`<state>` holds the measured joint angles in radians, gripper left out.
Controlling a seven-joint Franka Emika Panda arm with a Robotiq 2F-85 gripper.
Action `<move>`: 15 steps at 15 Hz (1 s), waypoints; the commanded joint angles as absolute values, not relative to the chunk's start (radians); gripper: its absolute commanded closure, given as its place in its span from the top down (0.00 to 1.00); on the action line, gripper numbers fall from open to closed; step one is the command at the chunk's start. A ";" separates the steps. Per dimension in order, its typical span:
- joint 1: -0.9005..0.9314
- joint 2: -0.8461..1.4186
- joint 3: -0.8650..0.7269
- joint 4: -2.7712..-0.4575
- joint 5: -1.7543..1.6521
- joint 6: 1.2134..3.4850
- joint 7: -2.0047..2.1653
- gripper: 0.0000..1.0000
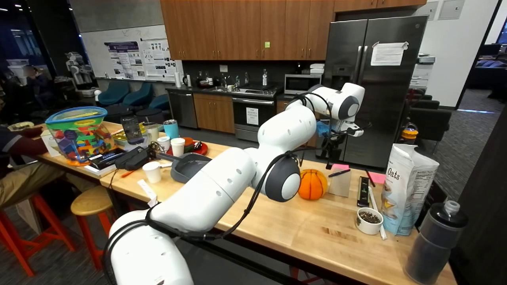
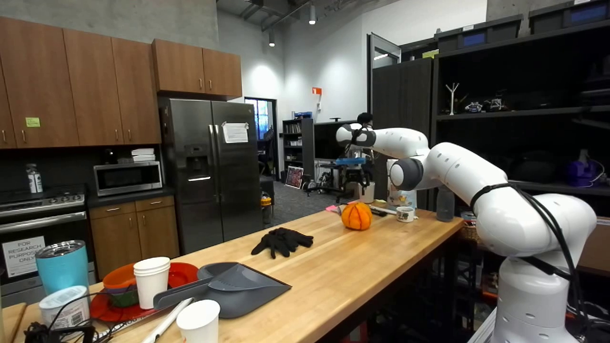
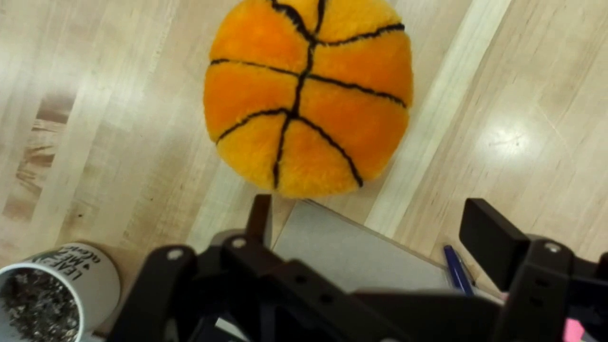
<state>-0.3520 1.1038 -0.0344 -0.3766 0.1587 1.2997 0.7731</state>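
Jaws stand wide apart on the Robotiq gripper (image 3: 368,213), which hangs above the wooden table (image 1: 301,237) at one end. Nearest to it is a plush orange basketball (image 3: 308,99) with black seams, sitting on the tabletop just beyond the fingertips (image 3: 260,218) and apart from them. Close against the ball, touching or not I can't tell, is a drab flat panel (image 3: 351,256), with a blue pen (image 3: 457,270) by its edge.

A white cup (image 3: 92,273) lettered "LEAF ME alone" holds dark, crumbly stuff (image 3: 38,304); right beside it stands a tall bag of oats (image 1: 400,190), with a dark drinking bottle (image 1: 433,241) near the table's corner and pink sticky notes (image 1: 376,177) farther along.

Down the table, in an exterior view, I can see black gloves (image 2: 282,240) lying flat, then a grey dustpan (image 2: 255,293), stacked paper cups (image 2: 152,286), a red plate (image 2: 183,272) and a turquoise tumbler (image 2: 64,267). At the far end a blue-rimmed tub (image 1: 76,119) of bright toy blocks (image 1: 83,138) stands near a seated person (image 1: 23,144), whose face is out of frame.

Across the room are a dark steel refrigerator (image 2: 238,190), a sheet of paper (image 2: 236,133) taped to its door, and a microwave (image 2: 131,177) on the counter (image 2: 128,196).
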 commanded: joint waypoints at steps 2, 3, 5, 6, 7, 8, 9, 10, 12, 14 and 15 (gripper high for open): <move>-0.378 1.136 -0.002 -0.355 0.196 1.243 0.732 1.00; -0.379 1.139 -0.002 -0.354 0.198 1.237 0.733 1.00; -0.378 1.145 -0.003 -0.352 0.200 1.227 0.732 1.00; -0.375 1.148 -0.004 -0.351 0.198 1.223 0.730 1.00; -0.374 1.149 -0.005 -0.350 0.195 1.218 0.723 1.00; -0.371 1.150 -0.006 -0.349 0.192 1.216 0.715 1.00; -0.369 1.151 -0.006 -0.349 0.191 1.212 0.709 1.00; -0.365 1.151 -0.007 -0.349 0.190 1.209 0.705 1.00; -0.362 1.151 -0.009 -0.349 0.188 1.201 0.697 1.00; -0.359 1.152 -0.010 -0.351 0.188 1.194 0.701 1.00; -0.360 1.153 -0.010 -0.352 0.190 1.189 0.708 1.00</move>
<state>-0.3575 1.1416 -0.0129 -0.3764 0.1878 1.2175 0.7132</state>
